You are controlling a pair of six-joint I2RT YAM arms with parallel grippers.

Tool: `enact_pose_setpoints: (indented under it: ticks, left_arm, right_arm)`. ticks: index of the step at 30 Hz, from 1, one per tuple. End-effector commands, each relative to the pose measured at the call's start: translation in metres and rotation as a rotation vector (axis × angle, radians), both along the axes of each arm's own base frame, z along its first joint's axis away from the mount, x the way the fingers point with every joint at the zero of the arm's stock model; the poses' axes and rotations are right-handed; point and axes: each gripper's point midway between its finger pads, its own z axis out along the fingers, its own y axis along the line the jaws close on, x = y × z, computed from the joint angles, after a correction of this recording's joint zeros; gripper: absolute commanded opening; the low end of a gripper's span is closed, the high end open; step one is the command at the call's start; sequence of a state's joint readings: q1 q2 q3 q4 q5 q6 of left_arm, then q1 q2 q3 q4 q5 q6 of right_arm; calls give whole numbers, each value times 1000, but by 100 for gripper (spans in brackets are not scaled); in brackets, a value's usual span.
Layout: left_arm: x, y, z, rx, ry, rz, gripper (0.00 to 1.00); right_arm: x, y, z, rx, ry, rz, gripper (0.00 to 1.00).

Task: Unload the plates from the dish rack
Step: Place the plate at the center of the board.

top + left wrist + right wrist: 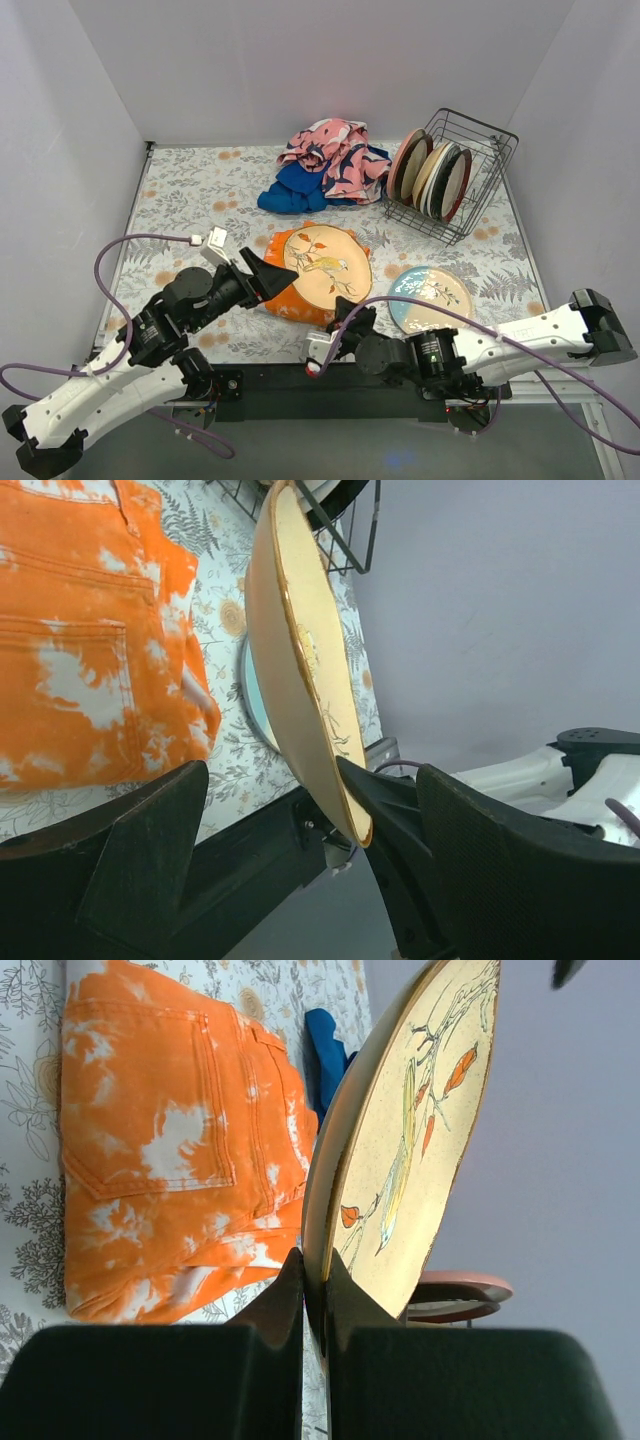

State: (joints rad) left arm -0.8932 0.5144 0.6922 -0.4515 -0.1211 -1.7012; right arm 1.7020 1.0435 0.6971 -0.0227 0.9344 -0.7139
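Note:
A tan plate with a bird and leaves (322, 262) is held above the orange cloth (285, 298). My right gripper (349, 320) is shut on its near rim; in the right wrist view the fingers (290, 1290) pinch the rim of the plate (420, 1130). My left gripper (268, 276) is open with the plate's left edge between its jaws; in the left wrist view the plate (300, 660) lies close against the right finger (400, 820). The dark wire dish rack (480, 185) at the back right holds several plates (432, 172) on edge. A blue-cream plate (430, 298) lies flat at the near right.
A heap of pink and blue cloths (325, 165) lies at the back centre, left of the rack. The orange cloth also shows in the wrist views (80, 630) (170, 1150). White walls close in the table on three sides.

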Motion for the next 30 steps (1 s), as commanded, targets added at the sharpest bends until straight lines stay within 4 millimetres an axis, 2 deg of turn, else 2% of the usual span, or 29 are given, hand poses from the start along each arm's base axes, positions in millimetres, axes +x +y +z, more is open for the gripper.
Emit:
enact_pose_setpoints:
  ticks: [1, 6, 10, 13, 14, 17, 20, 21, 22, 28, 30]
  left_arm:
    - [1, 3, -25, 42, 50, 20, 82]
    - [2, 2, -56, 90, 93, 20, 78]
    - [7, 0, -60, 114, 74, 23, 72]
    - [10, 0, -65, 145, 69, 30, 63]
    - [11, 0, -66, 151, 68, 32, 55]
    - [14, -3, -76, 168, 85, 34, 47]
    - [14, -7, -83, 186, 105, 24, 30]
    - [15, -8, -85, 190, 111, 23, 9]
    - [16, -8, -86, 195, 116, 25, 0]
    - [22, -10, -90, 231, 122, 41, 0]
    - [24, -12, -87, 228, 110, 40, 0]
  right_arm:
    - [5, -2, 50, 192, -113, -118, 1]
    - [-2, 4, 46, 195, -110, -97, 1]
    - [-3, 11, 37, 149, -126, -92, 1]
    - [-3, 14, 27, 100, -147, -105, 1]
    - [-3, 15, 25, 94, -148, -105, 1]
    - [-5, 22, 14, 67, -146, -97, 1]
    - [-6, 26, 6, 42, -149, -96, 1]
    - [-6, 27, 5, 36, -152, -98, 1]
    - [-5, 27, 3, 27, -158, -101, 1]
    - [-2, 29, -8, -12, -171, -140, 1]
    - [-2, 31, -10, 16, -145, -147, 8]
